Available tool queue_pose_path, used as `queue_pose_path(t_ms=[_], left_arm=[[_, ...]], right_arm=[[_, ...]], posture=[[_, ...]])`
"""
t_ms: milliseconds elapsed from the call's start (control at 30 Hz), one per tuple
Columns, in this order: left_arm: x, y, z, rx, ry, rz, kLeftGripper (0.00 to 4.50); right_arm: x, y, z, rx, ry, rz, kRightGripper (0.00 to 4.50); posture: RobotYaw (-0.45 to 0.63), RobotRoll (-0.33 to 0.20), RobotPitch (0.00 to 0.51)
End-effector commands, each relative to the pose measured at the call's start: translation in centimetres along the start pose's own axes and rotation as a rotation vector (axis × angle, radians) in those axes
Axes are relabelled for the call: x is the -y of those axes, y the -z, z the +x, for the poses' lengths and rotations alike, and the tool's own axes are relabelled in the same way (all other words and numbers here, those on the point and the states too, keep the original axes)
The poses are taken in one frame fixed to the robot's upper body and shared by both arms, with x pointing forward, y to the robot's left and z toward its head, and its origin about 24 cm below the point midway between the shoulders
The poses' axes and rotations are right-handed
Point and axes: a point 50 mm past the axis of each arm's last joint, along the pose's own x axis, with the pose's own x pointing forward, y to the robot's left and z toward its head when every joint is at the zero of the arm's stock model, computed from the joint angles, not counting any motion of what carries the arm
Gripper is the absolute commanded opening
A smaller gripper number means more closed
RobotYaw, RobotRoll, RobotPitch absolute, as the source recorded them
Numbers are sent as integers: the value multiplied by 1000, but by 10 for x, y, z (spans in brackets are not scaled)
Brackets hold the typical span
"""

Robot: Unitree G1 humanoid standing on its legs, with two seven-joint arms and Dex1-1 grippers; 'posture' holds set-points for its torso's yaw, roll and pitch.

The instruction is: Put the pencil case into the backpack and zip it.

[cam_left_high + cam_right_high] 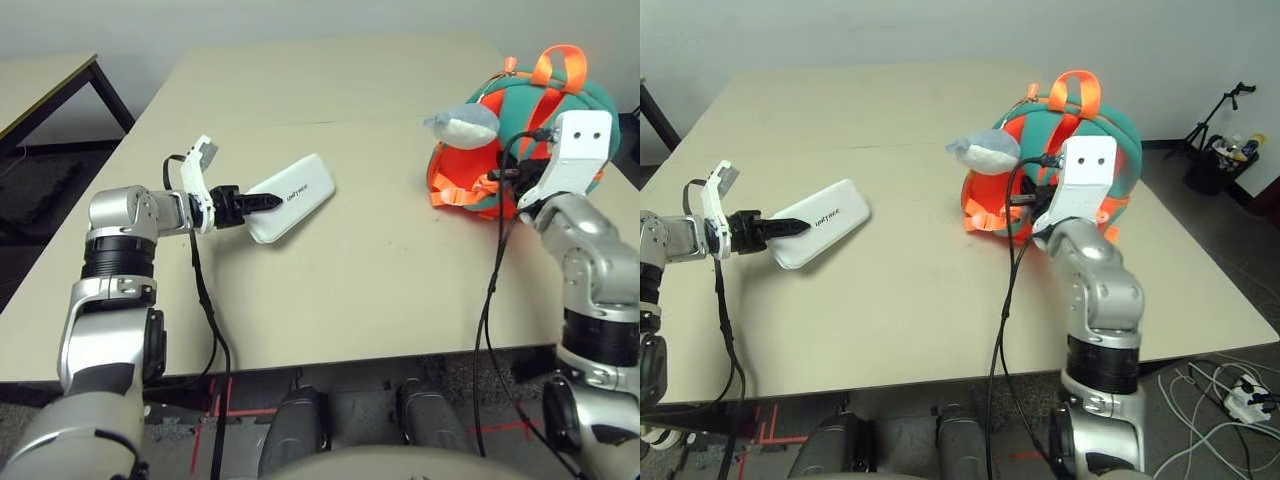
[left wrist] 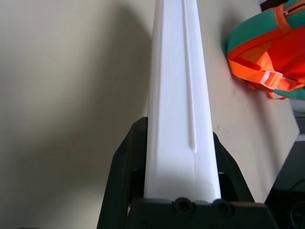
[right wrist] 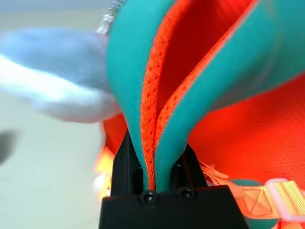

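On the near left of the table [image 1: 360, 290], the left tool [image 1: 262, 203] is clamping one short end of the pencil case [image 1: 292, 197], its two black fingers [image 2: 125, 157] pressing against both flat faces of the white case. The left wrist view is showing the case running edge-on between those fingers, with a thin seam line along its narrow side. The case is lying at a slant, its free end pointing toward the far right, and its small dark lettering is facing up. Whether it is resting on the table or raised just above it cannot be told.

Over on the right, well apart from the case, the right tool [image 3: 152, 183] is pinching a folded flap of the backpack [image 1: 1120, 140], with teal fabric outside and orange mesh inside squeezed between its fingers. The backpack is sitting on the right part of the table, rounded and bulging, orange straps [image 1: 562, 66] looping over its far top. A grey plush charm [image 1: 462, 125] is hanging off its left side, just beside the pinched flap. A black cable [image 1: 1006, 300] is trailing down from the right wrist toward the near edge.
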Motion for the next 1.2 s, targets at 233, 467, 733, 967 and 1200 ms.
queue_pose_path(t_ms=[233, 467, 733, 967, 1200], left_arm=[[4, 3, 7, 0, 29, 1, 1410], [4, -4, 18, -6, 42, 20, 1410], [3, -6, 27, -15, 58, 32, 1410], [8, -12, 26, -20, 80, 54, 1410], [2, -13, 15, -28, 54, 60, 1410]], right_arm=[[-17, -28, -65, -239, -451, -23, 207], [-32, -39, -113, -367, -620, 7, 207], [-37, -49, -131, -353, -594, 13, 207], [-40, -32, -138, -375, -558, 48, 207], [-35, -38, -152, -362, -531, 41, 207]], posture=[[-128, 0, 128], [-206, 0, 115], [-263, 0, 97], [-250, 0, 98], [-260, 0, 97]])
